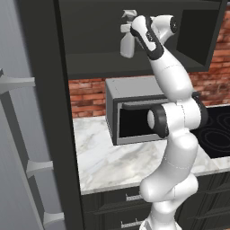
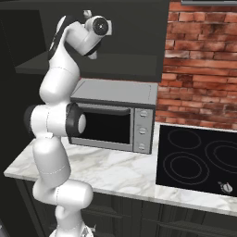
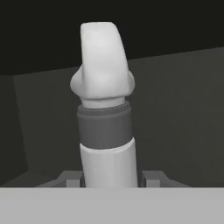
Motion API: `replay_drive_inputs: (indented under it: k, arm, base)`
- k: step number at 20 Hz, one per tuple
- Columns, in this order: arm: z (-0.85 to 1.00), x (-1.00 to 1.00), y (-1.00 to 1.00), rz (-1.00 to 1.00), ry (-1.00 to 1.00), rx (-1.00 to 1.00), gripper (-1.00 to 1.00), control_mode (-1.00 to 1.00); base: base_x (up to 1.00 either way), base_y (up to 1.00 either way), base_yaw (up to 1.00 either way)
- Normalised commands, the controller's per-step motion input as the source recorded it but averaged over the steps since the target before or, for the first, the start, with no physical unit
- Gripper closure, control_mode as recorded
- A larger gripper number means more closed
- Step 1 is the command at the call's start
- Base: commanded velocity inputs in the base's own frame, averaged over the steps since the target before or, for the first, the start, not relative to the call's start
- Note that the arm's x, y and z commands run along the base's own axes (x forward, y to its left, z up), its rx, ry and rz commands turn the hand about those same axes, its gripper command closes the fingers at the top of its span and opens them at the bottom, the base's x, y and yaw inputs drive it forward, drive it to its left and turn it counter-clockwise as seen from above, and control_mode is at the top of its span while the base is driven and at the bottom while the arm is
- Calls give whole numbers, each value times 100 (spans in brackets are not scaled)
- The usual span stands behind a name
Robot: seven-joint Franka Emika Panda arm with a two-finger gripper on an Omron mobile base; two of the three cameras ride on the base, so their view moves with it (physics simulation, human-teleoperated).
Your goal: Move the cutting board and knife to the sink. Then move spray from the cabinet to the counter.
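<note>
The spray (image 1: 127,43), a pale grey-white bottle with a trigger nozzle, stands upright inside the open dark cabinet (image 1: 90,60) above the counter (image 1: 112,161). My gripper (image 1: 136,36) reaches up into the cabinet from the right and is shut on the spray. In the hand view the spray (image 3: 105,109) rises right in front of the camera, and my gripper (image 3: 111,179) has a fingertip (image 3: 72,178) pressed against each side of its upper body. In the right base view the spray's top (image 2: 87,14) peeks above the hand. The cutting board, knife and sink are out of view.
A grey microwave (image 1: 130,112) sits on the marble counter directly below the cabinet shelf. A black cooktop (image 2: 194,162) lies to its right, against a red brick wall (image 2: 199,55). A tall dark panel (image 1: 49,112) borders the counter on the left.
</note>
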Motion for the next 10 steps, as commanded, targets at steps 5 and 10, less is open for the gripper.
replay_drive_inputs:
  k: [5,10]
  arm:
    - [-2,-12,0,0,-1,-1,100,-100]
    - [-8,-30,-2,0,0,0,100,-100]
  base:
    - [0,0,0]
    - [0,0,0]
